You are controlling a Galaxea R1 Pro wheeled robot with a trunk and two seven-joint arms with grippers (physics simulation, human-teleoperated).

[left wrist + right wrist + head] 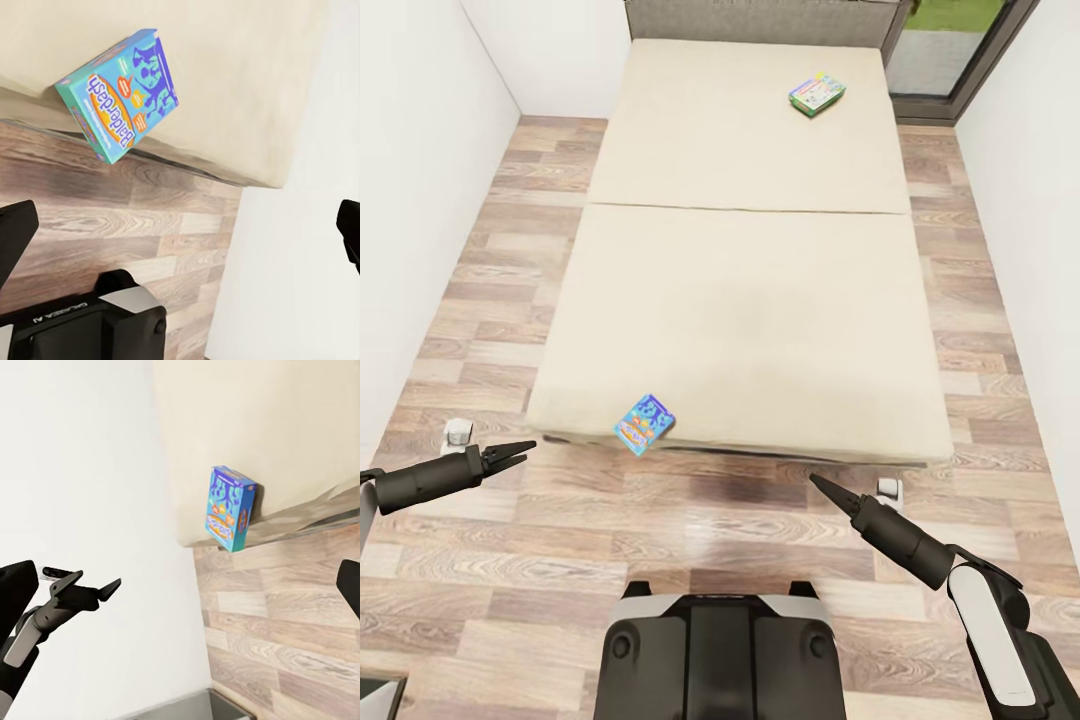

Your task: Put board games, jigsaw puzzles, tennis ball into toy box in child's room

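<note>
Head looks down the bed (750, 300) — wrists share its foot edge.

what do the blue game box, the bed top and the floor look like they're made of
Blue board game: probably printed cardboard, with crisp edges and a smooth cartoon cover.
Bed: soft cream fabric or foam mattress pads, matte, with a seam across the middle.
Floor: wood planks or laminate, with visible grain and a slight sheen.

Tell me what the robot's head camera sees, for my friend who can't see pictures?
A big cream bed fills a narrow room with a wood floor. A blue board game sits at its near edge, a white-green board game near the far end, and the left gripper and right gripper hover empty in front.
</note>
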